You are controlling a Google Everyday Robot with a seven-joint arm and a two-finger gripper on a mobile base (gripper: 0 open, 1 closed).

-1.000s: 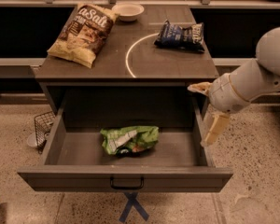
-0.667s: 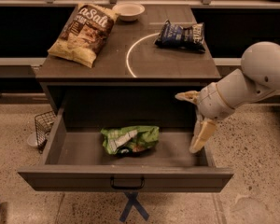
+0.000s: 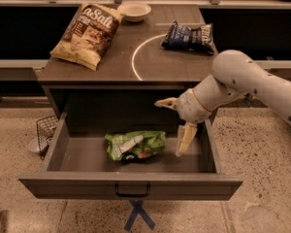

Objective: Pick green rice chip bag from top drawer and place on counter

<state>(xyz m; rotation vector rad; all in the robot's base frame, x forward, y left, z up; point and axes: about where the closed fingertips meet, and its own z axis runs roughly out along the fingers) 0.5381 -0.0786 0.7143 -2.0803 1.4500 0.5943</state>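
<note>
The green rice chip bag (image 3: 135, 145) lies flat in the middle of the pulled-out top drawer (image 3: 131, 186). My gripper (image 3: 170, 126) hangs over the drawer's right part, just right of the bag and apart from it. Its two pale fingers are spread wide: one finger (image 3: 166, 103) points left at the cabinet's edge, the other finger (image 3: 185, 139) points down into the drawer. It holds nothing. The counter (image 3: 150, 59) with its white arc lies behind and above the drawer.
On the counter lie a large tan-and-brown chip bag (image 3: 87, 34) at the left, a dark blue bag (image 3: 188, 37) at the right and a white bowl (image 3: 134, 11) at the back. A wire basket (image 3: 46, 129) stands on the floor left of the drawer. Blue tape (image 3: 139, 213) marks the floor.
My arm has moved left and down from the drawer's right wall into the space over the drawer, closer to the green bag. The bag has not moved.
</note>
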